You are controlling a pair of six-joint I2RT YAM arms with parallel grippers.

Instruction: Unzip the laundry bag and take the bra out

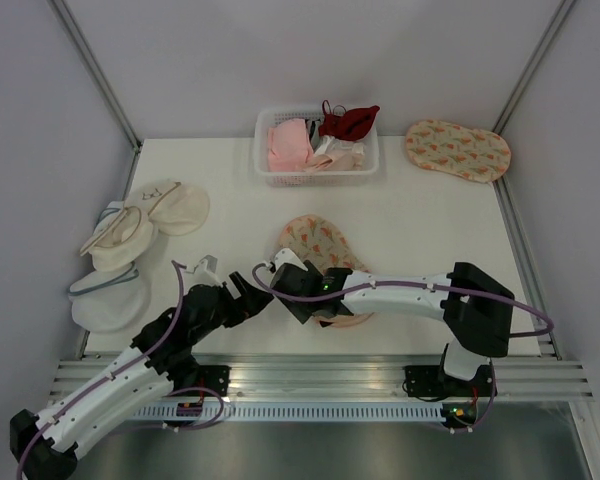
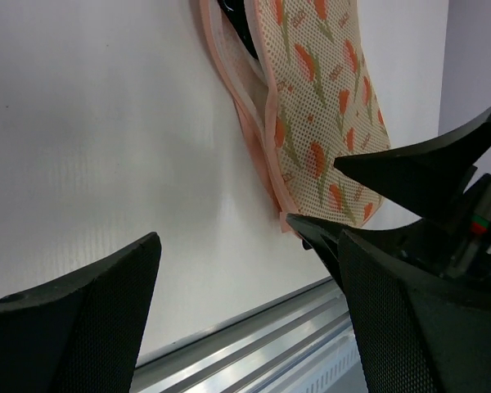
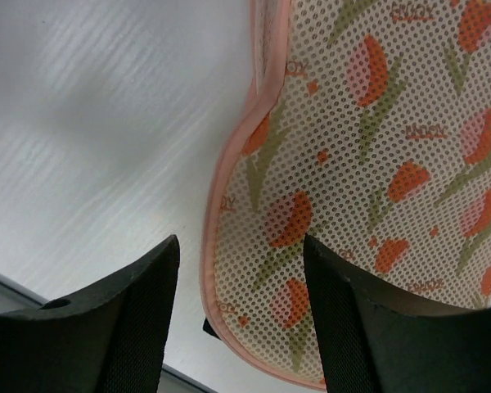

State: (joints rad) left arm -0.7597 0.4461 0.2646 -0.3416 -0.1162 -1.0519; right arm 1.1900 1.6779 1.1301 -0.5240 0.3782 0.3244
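Observation:
The laundry bag point(image 1: 318, 243) lies mid-table, peach mesh with orange leaf print and a pink rim. My right gripper point(image 1: 305, 300) hangs over its near end. In the right wrist view the right gripper point(image 3: 241, 246) is open, and the bag's rim point(image 3: 217, 246) runs between the fingers without being pinched. A small black piece point(image 3: 208, 326) pokes out under that rim. My left gripper point(image 1: 248, 292) point(image 2: 247, 241) is open over bare table just left of the bag point(image 2: 311, 123), holding nothing. Black fabric point(image 2: 237, 24), perhaps the bra, shows in the bag's parted edge.
A white basket point(image 1: 368, 170) at the back holds a pink garment point(image 1: 288, 148) and a dark red one point(image 1: 348, 120). A second leaf-print pouch point(image 1: 458, 150) lies back right. Cream-white pouches point(image 1: 130, 240) are piled at the left. The table's metal front rail point(image 2: 254, 327) is close under the left gripper.

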